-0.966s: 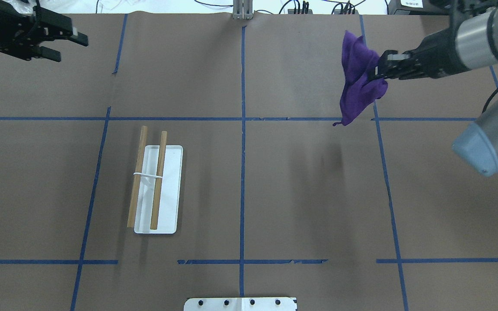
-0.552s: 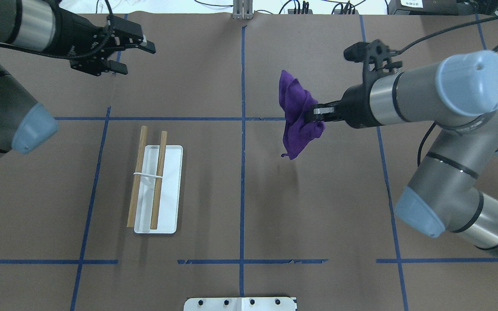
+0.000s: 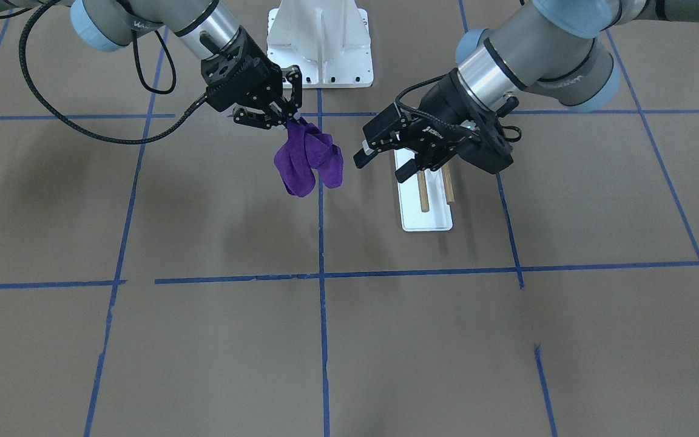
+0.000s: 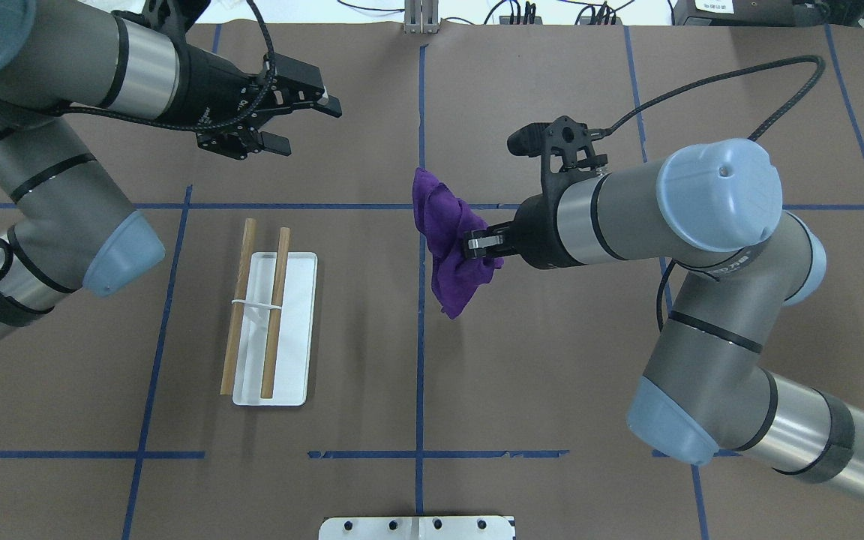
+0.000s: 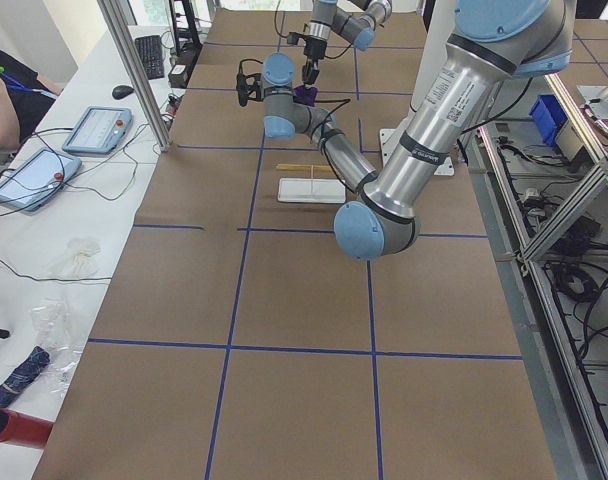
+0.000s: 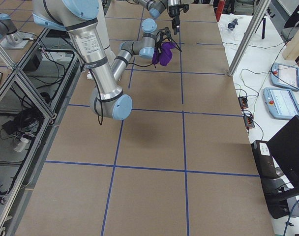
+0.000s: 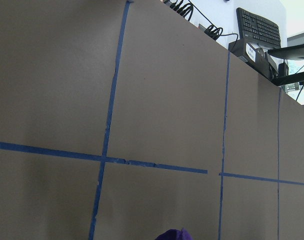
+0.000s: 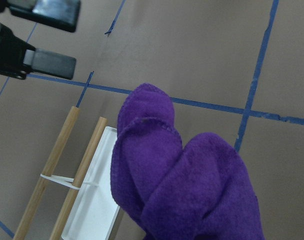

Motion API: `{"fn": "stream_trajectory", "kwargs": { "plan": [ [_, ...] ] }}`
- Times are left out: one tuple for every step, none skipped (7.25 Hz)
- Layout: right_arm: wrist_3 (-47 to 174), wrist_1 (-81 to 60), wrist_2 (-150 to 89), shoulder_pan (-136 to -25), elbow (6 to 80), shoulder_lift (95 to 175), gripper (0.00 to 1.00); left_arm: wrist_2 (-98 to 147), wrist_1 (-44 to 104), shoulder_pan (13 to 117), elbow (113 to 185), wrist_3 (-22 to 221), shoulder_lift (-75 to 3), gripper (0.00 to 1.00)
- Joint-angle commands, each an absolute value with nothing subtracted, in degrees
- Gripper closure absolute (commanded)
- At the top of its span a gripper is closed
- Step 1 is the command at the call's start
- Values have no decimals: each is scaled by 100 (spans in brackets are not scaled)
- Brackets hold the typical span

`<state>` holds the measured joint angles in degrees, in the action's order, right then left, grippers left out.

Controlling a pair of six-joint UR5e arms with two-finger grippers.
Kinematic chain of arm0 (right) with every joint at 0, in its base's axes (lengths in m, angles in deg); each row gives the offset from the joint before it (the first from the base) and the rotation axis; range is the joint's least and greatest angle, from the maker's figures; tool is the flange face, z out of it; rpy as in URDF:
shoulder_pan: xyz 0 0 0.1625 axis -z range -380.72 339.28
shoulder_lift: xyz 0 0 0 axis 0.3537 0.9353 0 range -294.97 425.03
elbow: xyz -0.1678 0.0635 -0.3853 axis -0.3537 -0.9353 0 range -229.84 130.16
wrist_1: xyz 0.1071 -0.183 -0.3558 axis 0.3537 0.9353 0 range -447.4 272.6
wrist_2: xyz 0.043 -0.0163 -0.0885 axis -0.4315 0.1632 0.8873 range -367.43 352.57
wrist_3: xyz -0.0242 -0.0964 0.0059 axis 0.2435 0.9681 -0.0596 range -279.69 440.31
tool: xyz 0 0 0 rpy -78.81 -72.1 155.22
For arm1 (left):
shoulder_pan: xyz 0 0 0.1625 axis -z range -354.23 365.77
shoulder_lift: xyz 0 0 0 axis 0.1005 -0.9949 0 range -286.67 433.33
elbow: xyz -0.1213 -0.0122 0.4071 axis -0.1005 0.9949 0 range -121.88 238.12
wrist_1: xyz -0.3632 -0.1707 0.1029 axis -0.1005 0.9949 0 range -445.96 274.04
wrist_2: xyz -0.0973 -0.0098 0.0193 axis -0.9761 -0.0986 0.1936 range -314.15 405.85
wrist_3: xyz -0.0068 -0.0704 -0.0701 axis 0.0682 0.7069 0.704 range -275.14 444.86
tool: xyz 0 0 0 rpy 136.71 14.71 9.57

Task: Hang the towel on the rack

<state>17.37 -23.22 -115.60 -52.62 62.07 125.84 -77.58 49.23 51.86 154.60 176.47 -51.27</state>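
Observation:
A purple towel [image 4: 447, 240] hangs bunched from my right gripper [image 4: 478, 246], which is shut on it above the table's middle line; it also shows in the front view [image 3: 307, 161] and fills the right wrist view [image 8: 192, 180]. The rack has two wooden rods [image 4: 276, 311] over a flat white base [image 4: 298, 330], standing left of the towel; its rods [image 8: 57, 150] show in the right wrist view. My left gripper [image 4: 310, 126] is open and empty, in the air beyond the rack's far end. In the front view it [image 3: 384, 167] covers the rack's [image 3: 427, 221] near part.
The table is brown paper with a blue tape grid. A white pedestal with bolt holes [image 3: 320, 42] stands at the robot's edge. Cables and devices lie beyond the far edge. The right arm's elbow [image 4: 717, 195] hangs over the right half.
My right gripper has carried the towel from the far right to the table's middle, nearer the rack. My left gripper has moved from the far left corner rightward, staying open.

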Motion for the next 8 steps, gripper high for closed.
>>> {"fn": "stream_trajectory", "kwargs": {
  "plan": [
    [1738, -2315, -11553, -5253, 6240, 12550, 100, -7632, 5019, 5024, 15322, 17662, -5235, 13],
    [1738, -2315, -11545, -5253, 6327, 12550, 100, -7631, 5019, 4989, 15322, 17662, -5235, 19],
    [1738, -2315, -11545, -5253, 6380, 12550, 100, -7631, 5019, 4954, 15322, 17671, -5235, 23],
    [1738, -2315, -11545, -5279, 6415, 12550, 100, -7631, 5027, 4901, 15331, 17645, -5244, 28],
    [1738, -2315, -11553, -5297, 6459, 12576, 100, -7640, 5036, 4866, 15348, 17645, -5244, 30],
    [1738, -2306, -11553, -5297, 6468, 12568, 100, -7640, 5036, 4822, 15357, 17627, -5244, 32],
    [1738, -2315, -11553, -5297, 6469, 12559, 100, -7640, 5045, 4822, 15366, 17636, -5244, 37],
    [1738, -2315, -11553, -5289, 6460, 12559, 100, -7640, 5045, 4813, 15392, 17662, -5253, 44]
  ]
}}
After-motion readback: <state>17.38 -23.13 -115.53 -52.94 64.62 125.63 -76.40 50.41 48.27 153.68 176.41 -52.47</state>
